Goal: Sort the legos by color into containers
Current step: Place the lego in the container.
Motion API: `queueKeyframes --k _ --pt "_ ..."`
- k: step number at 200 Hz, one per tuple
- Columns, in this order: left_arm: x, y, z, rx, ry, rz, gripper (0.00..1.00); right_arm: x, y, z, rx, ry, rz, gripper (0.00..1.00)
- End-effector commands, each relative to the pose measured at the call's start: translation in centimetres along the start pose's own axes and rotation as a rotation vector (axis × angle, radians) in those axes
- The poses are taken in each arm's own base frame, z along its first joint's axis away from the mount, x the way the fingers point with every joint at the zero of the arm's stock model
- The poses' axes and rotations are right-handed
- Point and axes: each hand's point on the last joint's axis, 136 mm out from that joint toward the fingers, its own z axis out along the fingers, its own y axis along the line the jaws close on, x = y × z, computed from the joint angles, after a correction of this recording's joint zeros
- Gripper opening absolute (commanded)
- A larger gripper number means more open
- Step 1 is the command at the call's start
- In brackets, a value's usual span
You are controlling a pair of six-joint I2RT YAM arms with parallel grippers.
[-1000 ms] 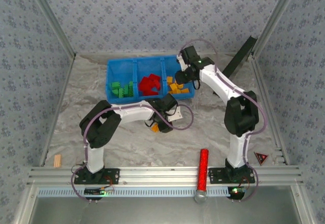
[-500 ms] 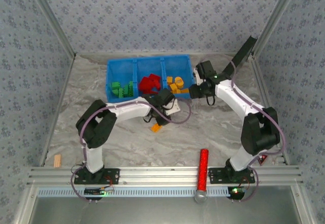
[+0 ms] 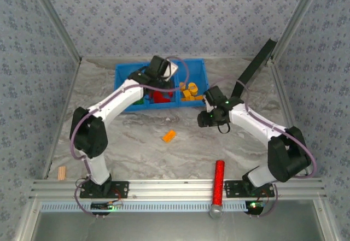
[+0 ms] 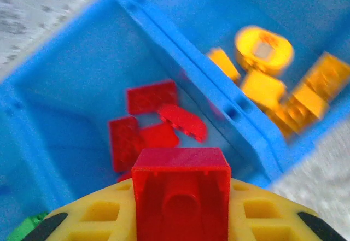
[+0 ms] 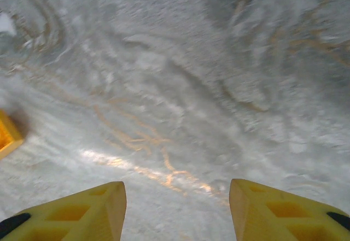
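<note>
Near the middle of the top view, one orange brick (image 3: 169, 136) lies loose on the desk (image 3: 126, 148). We judge it light, rigid and slick, best pinched across its long flat sides. To its right in the frame, the right tool (image 5: 175, 192) hangs part open, holding nothing. Higher up, the left tool (image 4: 180, 197) is clamped on a red brick (image 4: 180, 167) above the middle compartment (image 4: 71, 82) of the blue tray (image 4: 219, 96), where other red bricks (image 4: 145, 96) lie.

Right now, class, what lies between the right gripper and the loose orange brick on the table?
Only bare marbled table separates the right gripper from the orange brick. This is clearest in the top view.
</note>
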Motion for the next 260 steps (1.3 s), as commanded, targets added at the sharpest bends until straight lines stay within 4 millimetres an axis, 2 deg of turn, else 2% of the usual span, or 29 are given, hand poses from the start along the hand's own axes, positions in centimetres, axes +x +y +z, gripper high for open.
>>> queueKeyframes --k 1,23,35,40,54,92,136,155,172,203,231,260 --pt "0.1 2.3 1.7 -0.056 0.062 -0.138 0.20 1.6 2.3 -0.2 -0.052 0.031 0.002 0.55" --pt "-0.8 3.9 4.3 -0.056 0.076 -0.210 0.20 3.0 4.1 0.0 -0.086 0.066 -0.015 0.55" --pt "0.5 4.3 6.1 -0.044 0.136 -0.239 0.20 3.5 5.2 0.1 -0.102 0.073 -0.024 0.55" --pt "-0.3 4.7 6.3 -0.041 0.122 -0.254 0.20 3.6 5.7 0.0 -0.110 0.071 -0.026 0.56" --pt "-0.1 5.1 7.8 -0.036 0.146 -0.290 0.20 3.8 7.0 0.2 -0.137 0.074 -0.028 0.58" --pt "0.7 5.1 10.8 -0.023 0.191 -0.332 0.20 3.8 9.2 0.4 -0.147 0.063 -0.043 0.63" --pt "2.8 4.5 13.5 0.009 0.249 -0.365 0.23 3.4 11.0 0.9 -0.139 0.062 -0.061 0.68" --pt "3.3 4.5 13.7 0.015 0.253 -0.380 0.29 3.3 11.3 1.4 -0.124 0.068 -0.065 0.70" --pt "3.5 4.6 13.6 0.013 0.253 -0.389 0.42 3.0 11.6 1.9 -0.117 0.068 -0.060 0.70" --pt "3.3 4.7 12.9 0.031 0.241 -0.414 0.58 2.4 11.9 2.3 -0.105 0.064 -0.028 0.70" --pt "2.6 4.8 12.0 0.045 0.222 -0.406 0.60 1.4 12.3 1.9 -0.101 0.047 0.023 0.71" --pt "0.3 5.3 9.1 0.052 0.132 -0.391 0.61 1.4 12.8 1.9 -0.114 0.049 0.089 0.73"
